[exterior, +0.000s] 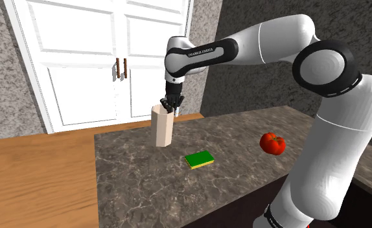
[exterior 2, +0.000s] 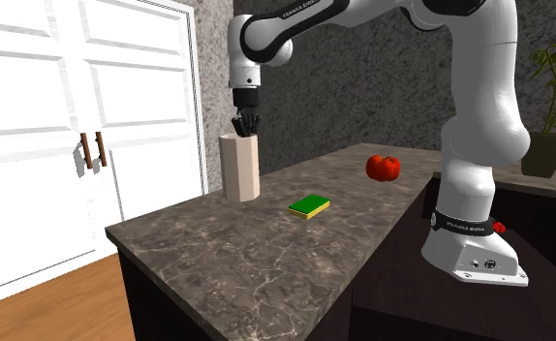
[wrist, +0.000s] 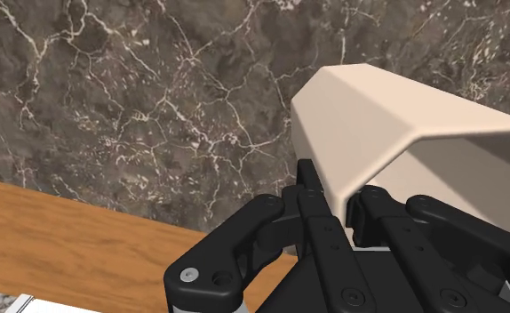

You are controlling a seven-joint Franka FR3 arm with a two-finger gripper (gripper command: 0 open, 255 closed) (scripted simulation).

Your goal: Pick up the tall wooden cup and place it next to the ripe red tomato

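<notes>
A tall, pale beige faceted cup [exterior: 162, 129] [exterior 2: 239, 174] stands upright near the far edge of the dark marble counter [exterior: 146, 188]. My black gripper [exterior: 170, 105] [exterior 2: 245, 126] comes down onto its rim. In the wrist view the gripper [wrist: 338, 200] clasps the cup's wall [wrist: 378, 124], one finger outside and one inside the opening. The cup's base looks level with the counter top. A red tomato [exterior: 272, 143] [exterior 2: 383, 168] lies well off toward the shoulder view's right, close to the arm's stand.
A green and yellow sponge [exterior: 199, 159] [exterior 2: 310, 205] lies on the counter between cup and tomato. White double doors [exterior: 100, 58] stand behind the counter, above a wood floor [exterior: 35, 181]. A potted plant [exterior 2: 552, 77] sits at the second exterior view's right.
</notes>
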